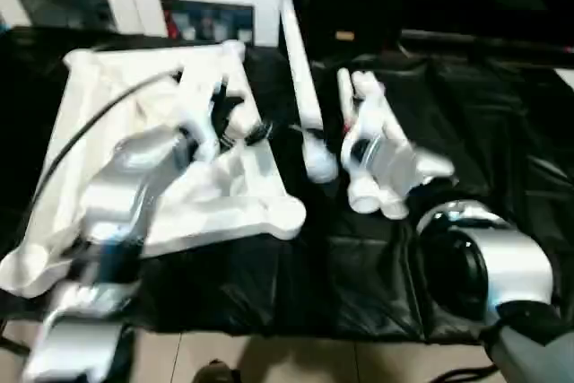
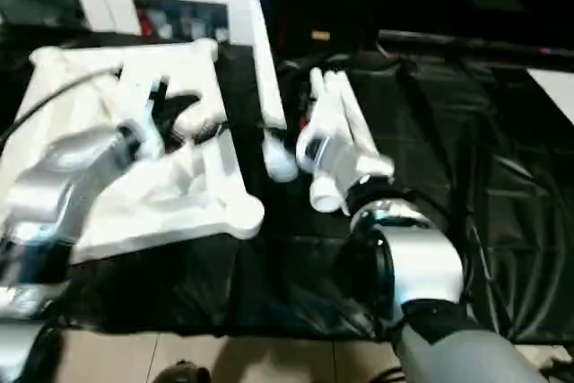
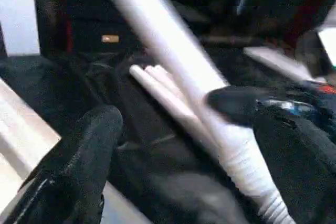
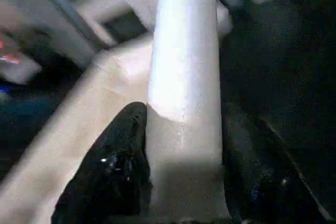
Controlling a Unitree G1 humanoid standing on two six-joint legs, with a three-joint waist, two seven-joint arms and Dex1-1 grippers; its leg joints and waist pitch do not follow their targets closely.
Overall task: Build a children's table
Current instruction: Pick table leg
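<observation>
We have the white plastic rectangular tabletop (image 1: 166, 163) lying underside-up on the black-covered table (image 1: 502, 159), filling the left half of the head views. Round corner sockets sit at its corners; the nearest one (image 1: 285, 218) is lower left.

One long white tubular plastic leg (image 1: 300, 87) runs from upper centre down to a flared end just right of the tabletop's edge. More white legs (image 1: 359, 105) lie bundled just right of it, centre frame.

Right gripper (image 4: 181, 182): clenched on a white leg, black fingers (image 4: 113, 171) pressed to either side of the tube near its wider end. This is the long separate leg, not one of the bundle.

Left gripper (image 3: 178, 145): released, fingers wide apart, nothing between them. It hangs over the tabletop's right side, with a leg passing close to one finger (image 3: 294, 150); contact unclear.

Handling, our read:
- Legs: hollow, light, stiff, smooth. Likely to slip or rotate in a two-finger pinch.
- Best hold is low on the shaft near the flared or ribbed end, so there's less lever arm when we seat it.
- Tabletop: light, rigid from the ribbing, will probably slide on the black cover under push-in force. Brace it by the rim or a rib beside the target socket.
</observation>
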